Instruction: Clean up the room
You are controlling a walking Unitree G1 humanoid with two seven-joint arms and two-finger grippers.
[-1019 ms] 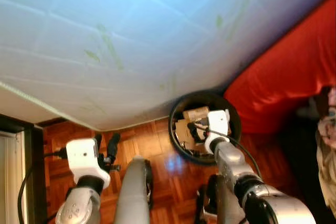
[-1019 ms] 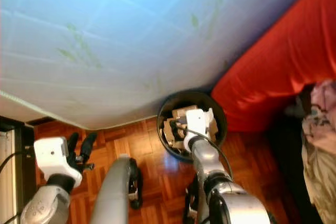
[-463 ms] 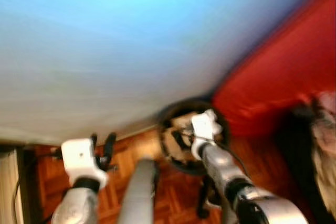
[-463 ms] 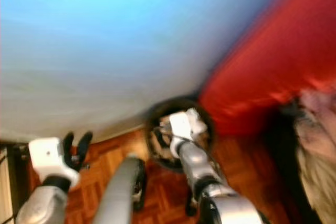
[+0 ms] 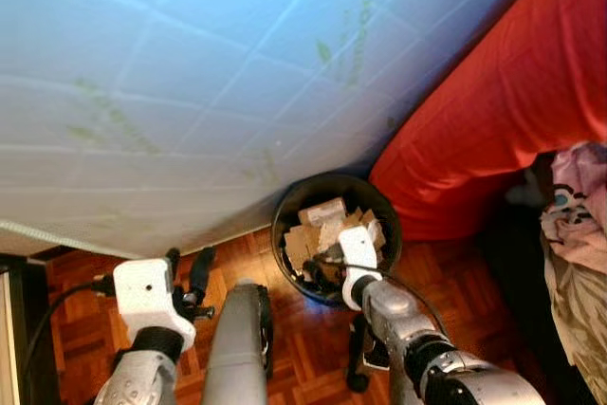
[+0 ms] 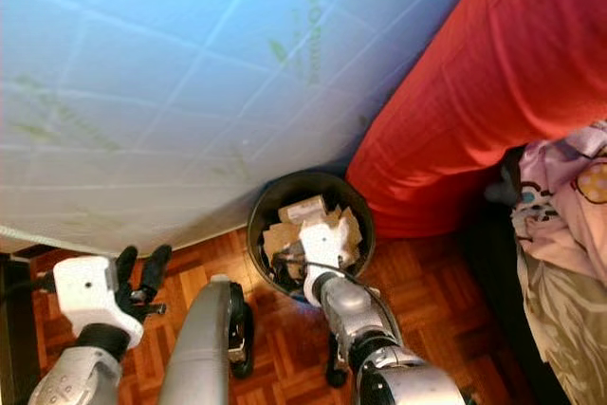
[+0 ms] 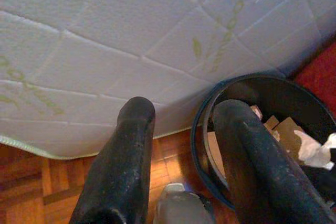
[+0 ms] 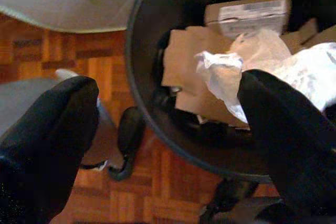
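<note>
Black round bin (image 5: 334,234) sits on parquet floor (image 5: 285,310), tucked btwn pale quilted mattress (image 5: 190,73) and red cover (image 5: 493,101). Head views: bin packed w/ cardboard scraps (image 5: 318,225) and paper. Right gripper (image 5: 358,255) hangs over bin's near rim, arm reaching fwd. Left gripper (image 5: 187,277) sits low by mattress edge, well apart from bin, fingers spread, holding nothing. Pink patterned bedding (image 6: 569,206) heaped at far right, beside red cover.

Left wrist view: both black fingers (image 7: 123,166) apart, nothing btwn them. Bin rim (image 7: 207,124) curves behind one finger, mattress behind the other.

Right wrist view: fingers (image 8: 47,129) wide apart, nothing gripped. One finger hangs outside the bin over the floor, other over contents. Crumpled white paper (image 8: 223,72) lies on top of cardboard, a small labelled box (image 8: 252,11) further in.

Judgement: trash looks dropped already, paper resting loose in bin, claw empty. If paper needs pushing down or re-grabbing: light, soft, crushes easily, no slip risk; pinch the bunched middle. Cardboard stiffer, light too; take by an exposed edge. Bin itself prob. light plastic, could tip if rim gets knocked; grip rim wall if moving it.
</note>
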